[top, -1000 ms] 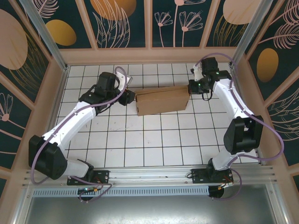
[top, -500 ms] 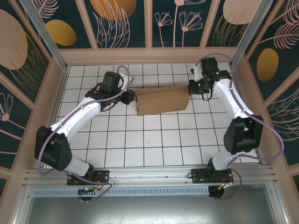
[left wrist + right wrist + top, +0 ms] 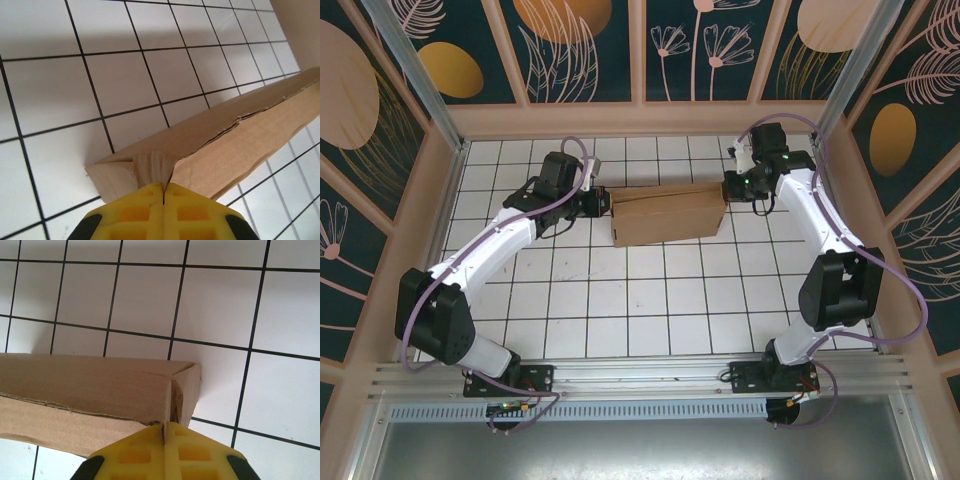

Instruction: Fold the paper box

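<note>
Brown corrugated cardboard mailer box [image 3: 668, 213] lies on far half of white tiled table [image 3: 620, 300], between our arms. Left gripper [image 3: 163, 192] closed, tips at its left end; right gripper [image 3: 163, 432] closed at right corner. Only the left gripper moves, the right stays still; the box lies slightly skewed.

Paper box [image 3: 668, 214] fills the span between left claw [image 3: 606, 200] and right claw [image 3: 728, 188]; both claws are closed, tips at the box ends, so there is no straight passage from claw to claw. Behind both claws, toward the bases, the table [image 3: 620, 300] lies bare between the two arms. Ahead of the claws, a strip of tiles runs to the rear wall [image 3: 640, 118]. Outboard of the right claw, the side wall [image 3: 845, 180] stands near.
</note>
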Available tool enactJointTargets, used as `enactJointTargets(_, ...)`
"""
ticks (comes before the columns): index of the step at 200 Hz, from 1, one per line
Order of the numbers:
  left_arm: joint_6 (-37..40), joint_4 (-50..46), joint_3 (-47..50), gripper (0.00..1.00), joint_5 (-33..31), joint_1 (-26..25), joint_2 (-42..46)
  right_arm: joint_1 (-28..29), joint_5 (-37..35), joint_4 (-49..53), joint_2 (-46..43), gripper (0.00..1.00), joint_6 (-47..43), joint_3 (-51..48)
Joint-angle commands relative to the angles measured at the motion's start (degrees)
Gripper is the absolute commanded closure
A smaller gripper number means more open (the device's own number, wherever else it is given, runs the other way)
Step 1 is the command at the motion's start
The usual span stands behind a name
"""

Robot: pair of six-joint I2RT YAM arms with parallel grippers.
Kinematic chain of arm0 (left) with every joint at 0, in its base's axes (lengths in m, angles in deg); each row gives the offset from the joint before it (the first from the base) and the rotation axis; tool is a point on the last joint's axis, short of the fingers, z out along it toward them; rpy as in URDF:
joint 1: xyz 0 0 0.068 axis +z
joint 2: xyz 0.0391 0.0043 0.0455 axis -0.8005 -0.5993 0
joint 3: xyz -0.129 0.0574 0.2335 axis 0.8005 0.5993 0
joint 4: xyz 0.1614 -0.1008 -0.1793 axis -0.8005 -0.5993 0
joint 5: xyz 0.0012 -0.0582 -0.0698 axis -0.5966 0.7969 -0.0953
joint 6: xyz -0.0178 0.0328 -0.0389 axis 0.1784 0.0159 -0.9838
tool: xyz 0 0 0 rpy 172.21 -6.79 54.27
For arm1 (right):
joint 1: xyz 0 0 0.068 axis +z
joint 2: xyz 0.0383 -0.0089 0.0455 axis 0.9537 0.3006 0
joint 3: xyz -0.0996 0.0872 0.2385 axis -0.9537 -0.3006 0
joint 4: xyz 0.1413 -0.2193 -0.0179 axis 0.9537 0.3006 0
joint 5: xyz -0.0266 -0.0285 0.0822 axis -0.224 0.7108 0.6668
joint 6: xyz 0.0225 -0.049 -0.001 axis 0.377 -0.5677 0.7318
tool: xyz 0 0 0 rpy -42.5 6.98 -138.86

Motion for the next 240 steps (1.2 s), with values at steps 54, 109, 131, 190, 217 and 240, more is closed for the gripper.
enactJointTargets(54,-11.3,-0.7,-8.2,1.00,5.6,0.0,-3.4,0.5,0.7,2.4,0.5,1.00,-0.2,-0.6)
enactJointTargets(109,-7.7,-1.7,-7.3,1.00,4.2,0.2,-4.4,0.4,1.1,1.7,0.2,1.00,-0.5,-1.7)
enactJointTargets(131,-3.9,-1.6,-5.2,1.00,2.3,0.2,-3.7,0.4,1.0,1.4,0.1,1.00,-0.6,-2.1)
enactJointTargets(190,0.1,-3.0,-3.0,1.00,-0.7,0.2,-4.4,0.5,1.4,0.7,0.1,1.00,0.0,-2.8)
enactJointTargets(217,-1.3,0.7,0.8,1.00,0.1,0.2,-4.3,0.5,1.9,-0.3,-0.3,1.00,0.3,-4.3)
enactJointTargets(240,-2.3,3.4,2.8,1.00,1.1,0.2,-4.7,0.5,3.0,-2.1,-0.9,1.00,-0.1,-6.6)
